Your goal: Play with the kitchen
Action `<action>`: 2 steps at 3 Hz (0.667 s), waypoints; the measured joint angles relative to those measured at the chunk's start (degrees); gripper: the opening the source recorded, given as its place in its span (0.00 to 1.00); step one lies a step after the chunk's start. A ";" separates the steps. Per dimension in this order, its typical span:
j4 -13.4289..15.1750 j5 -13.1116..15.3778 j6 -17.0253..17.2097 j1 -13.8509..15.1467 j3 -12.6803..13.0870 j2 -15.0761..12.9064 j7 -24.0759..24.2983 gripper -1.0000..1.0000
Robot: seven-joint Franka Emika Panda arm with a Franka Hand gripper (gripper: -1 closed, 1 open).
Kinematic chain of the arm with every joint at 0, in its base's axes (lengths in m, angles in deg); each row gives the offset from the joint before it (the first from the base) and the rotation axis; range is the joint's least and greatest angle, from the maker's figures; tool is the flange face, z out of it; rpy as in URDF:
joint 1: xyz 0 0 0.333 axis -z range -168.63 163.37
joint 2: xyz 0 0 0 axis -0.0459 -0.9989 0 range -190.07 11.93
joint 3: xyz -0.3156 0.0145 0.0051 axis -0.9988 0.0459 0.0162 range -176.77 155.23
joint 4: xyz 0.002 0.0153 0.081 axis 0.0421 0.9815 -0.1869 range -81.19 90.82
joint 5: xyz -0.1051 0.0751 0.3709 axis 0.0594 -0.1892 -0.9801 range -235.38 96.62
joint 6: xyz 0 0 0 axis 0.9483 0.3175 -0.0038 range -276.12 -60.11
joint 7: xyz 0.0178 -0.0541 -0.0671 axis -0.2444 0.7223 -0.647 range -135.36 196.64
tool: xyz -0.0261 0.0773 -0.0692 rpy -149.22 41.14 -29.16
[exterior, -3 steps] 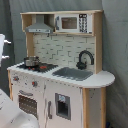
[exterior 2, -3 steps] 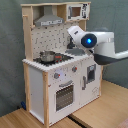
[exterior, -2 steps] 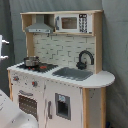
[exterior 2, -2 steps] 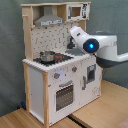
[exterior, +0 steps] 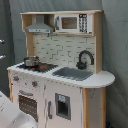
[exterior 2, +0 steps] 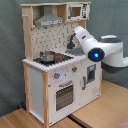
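Vs. 1 s ago, the arm [exterior 2: 97,50] in the second exterior view has shifted a bit toward the second exterior view's left and lower, its white body w/ the blue light now covering more of the sink end of the kitchen [exterior 2: 52,70]; the kitchen itself hasn't moved. In the first exterior view only a white bit of the arm [exterior: 10,112] shows at the bottom left corner and the two gripper fingertips at the left edge, about as before. Tool: open. The kitchen [exterior: 57,75] stands upright on a pale wood surface [exterior 2: 100,112] in front of a grey curtain. On its hob sits a small metal pot [exterior: 31,61], also seen in the second exterior view [exterior 2: 47,56]. Black faucet [exterior: 85,59] stands behind the sink [exterior: 74,73]; grey hood [exterior: 40,26] up top next to a toy microwave [exterior: 72,22]. Microwave panel has marks, too small to read; no other writing legible.
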 joint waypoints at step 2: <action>4.22 9.31 4.36 -4.70 0.66 1.57 4.10 1.00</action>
